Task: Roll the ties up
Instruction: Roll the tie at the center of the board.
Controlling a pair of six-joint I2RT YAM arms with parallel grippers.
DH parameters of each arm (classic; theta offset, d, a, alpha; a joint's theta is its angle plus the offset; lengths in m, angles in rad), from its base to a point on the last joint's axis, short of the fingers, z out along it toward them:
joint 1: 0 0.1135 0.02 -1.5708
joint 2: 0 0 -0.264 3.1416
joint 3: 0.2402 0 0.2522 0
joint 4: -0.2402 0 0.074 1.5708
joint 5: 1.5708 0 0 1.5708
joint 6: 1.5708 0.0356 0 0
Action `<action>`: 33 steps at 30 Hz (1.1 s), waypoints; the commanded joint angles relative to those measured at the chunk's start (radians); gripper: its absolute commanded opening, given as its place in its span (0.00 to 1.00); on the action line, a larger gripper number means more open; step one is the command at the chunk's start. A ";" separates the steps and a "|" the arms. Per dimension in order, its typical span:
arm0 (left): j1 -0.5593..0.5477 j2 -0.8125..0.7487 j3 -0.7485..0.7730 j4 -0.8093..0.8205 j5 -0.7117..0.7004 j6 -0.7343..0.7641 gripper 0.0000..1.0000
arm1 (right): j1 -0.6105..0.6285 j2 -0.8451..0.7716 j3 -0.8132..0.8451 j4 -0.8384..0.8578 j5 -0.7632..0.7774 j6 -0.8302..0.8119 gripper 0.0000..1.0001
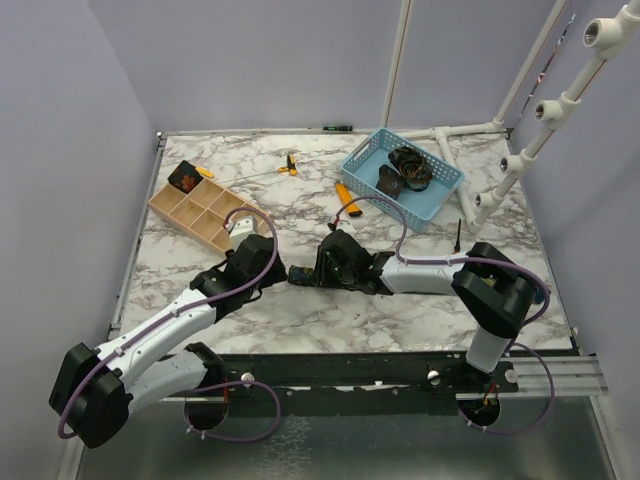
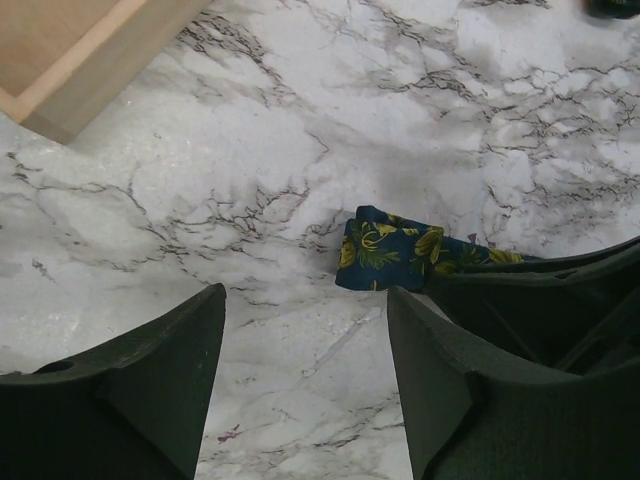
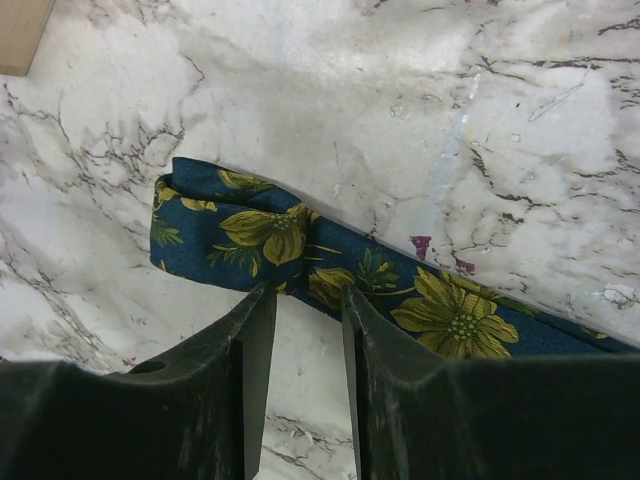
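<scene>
A navy tie with yellow-green flowers (image 3: 300, 240) lies flat on the marble table, running from its folded end at the left down to the right. My right gripper (image 3: 305, 290) sits low at the tie's near edge. Its fingertips touch the fabric a narrow gap apart, with bare table showing between them. The left gripper (image 2: 305, 295) hovers open just left of the tie's end (image 2: 395, 250) and holds nothing. From above, the tie (image 1: 300, 275) shows as a short strip between the left gripper (image 1: 265, 268) and the right gripper (image 1: 322, 270). Two dark coiled ties (image 1: 408, 165) lie in the blue basket (image 1: 440, 195).
A wooden divided tray (image 1: 205, 212) stands at the back left with a dark, red-marked bundle (image 1: 185, 178) in one corner. Orange-handled tools (image 1: 347, 200) lie near the basket and further back (image 1: 290, 166). A white pipe frame (image 1: 530, 140) rises at the right.
</scene>
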 commanded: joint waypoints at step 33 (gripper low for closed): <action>0.251 0.493 0.082 0.337 0.721 0.316 0.63 | -0.025 -0.020 -0.145 0.145 -0.050 0.007 0.33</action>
